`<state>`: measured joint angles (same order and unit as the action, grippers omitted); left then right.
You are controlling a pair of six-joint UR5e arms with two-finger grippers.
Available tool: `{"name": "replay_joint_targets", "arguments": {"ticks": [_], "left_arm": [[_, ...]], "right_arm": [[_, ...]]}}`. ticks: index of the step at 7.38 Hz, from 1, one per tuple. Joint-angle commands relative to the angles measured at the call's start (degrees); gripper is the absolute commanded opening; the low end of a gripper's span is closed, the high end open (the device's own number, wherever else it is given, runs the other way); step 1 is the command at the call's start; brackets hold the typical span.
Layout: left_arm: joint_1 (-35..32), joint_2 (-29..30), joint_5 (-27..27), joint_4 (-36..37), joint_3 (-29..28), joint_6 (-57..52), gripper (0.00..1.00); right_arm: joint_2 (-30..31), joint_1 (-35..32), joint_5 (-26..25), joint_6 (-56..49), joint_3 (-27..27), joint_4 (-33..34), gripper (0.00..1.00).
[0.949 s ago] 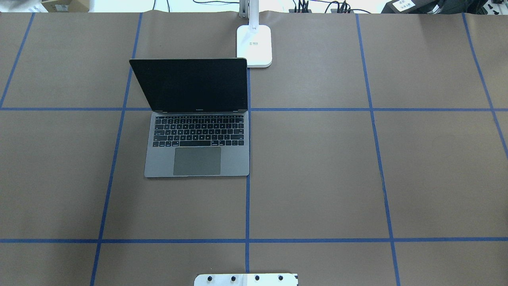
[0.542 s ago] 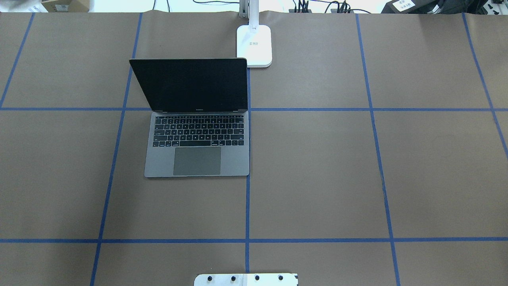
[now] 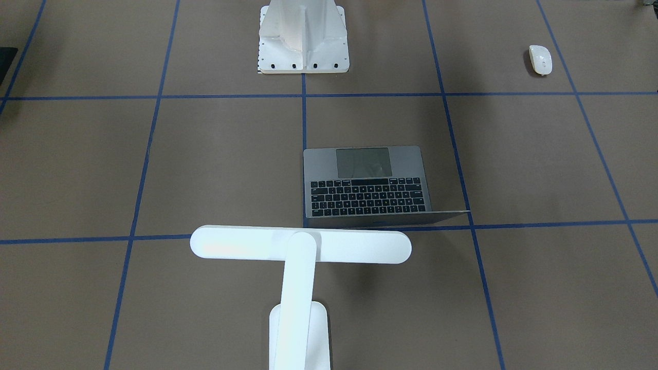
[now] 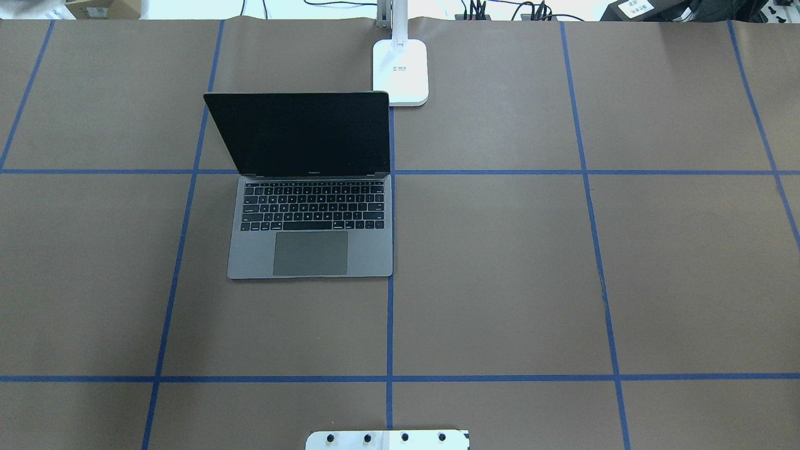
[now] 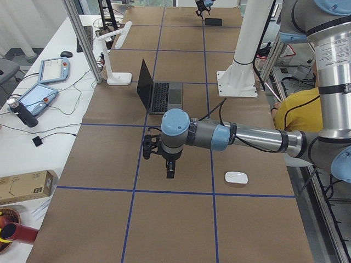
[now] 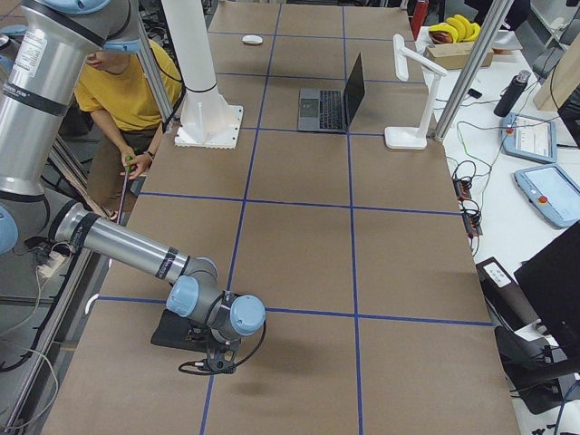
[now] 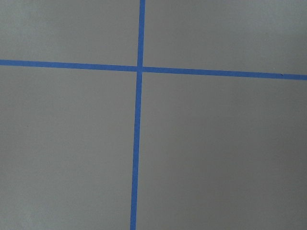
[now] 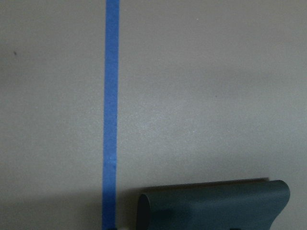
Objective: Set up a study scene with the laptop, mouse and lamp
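Observation:
The laptop [image 4: 310, 219] stands open left of the table's middle, its dark screen up; it also shows in the front view [image 3: 367, 187]. The white lamp [image 3: 300, 246] stands behind it, its base [image 4: 400, 72] at the far edge. The white mouse [image 3: 540, 59] lies alone near the robot's left side [image 5: 236, 177]. My left gripper [image 5: 170, 170] hangs over bare paper, left of the mouse and apart from it; I cannot tell its state. My right gripper [image 6: 213, 358] is low at the edge of a black mat [image 6: 177, 331]; the gripper is open, but I cannot tell whether it is closing.
The white ribbed pedestal [image 3: 303, 38] stands at the robot's side of the table. A dark grey folded sheet shows at the bottom right of the right wrist view. A person in yellow [image 6: 118, 82] sits behind the pedestal. Blue tape lines [image 7: 139, 143] cross the brown paper.

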<state>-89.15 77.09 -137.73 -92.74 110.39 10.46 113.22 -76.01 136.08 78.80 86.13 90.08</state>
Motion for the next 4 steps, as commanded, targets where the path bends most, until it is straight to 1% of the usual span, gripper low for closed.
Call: {"name": "replay_joint_targets", "arguments": {"ticks": [1,3,4], "left_arm": [[-0.1,0.1,0.0,0.0,0.0,0.0,1.00],[-0.1,0.2,0.0,0.0,0.0,0.0,1.00],[-0.1,0.2,0.0,0.0,0.0,0.0,1.00]], "right_arm": [[0.0,1.8,0.0,-0.4,-0.9,-0.1,0.74],[0.1,3.0,-0.1,-0.5,-1.1,0.0,0.74],[0.1,3.5,-0.7,-0.5,-1.1,0.0,0.70]]}}
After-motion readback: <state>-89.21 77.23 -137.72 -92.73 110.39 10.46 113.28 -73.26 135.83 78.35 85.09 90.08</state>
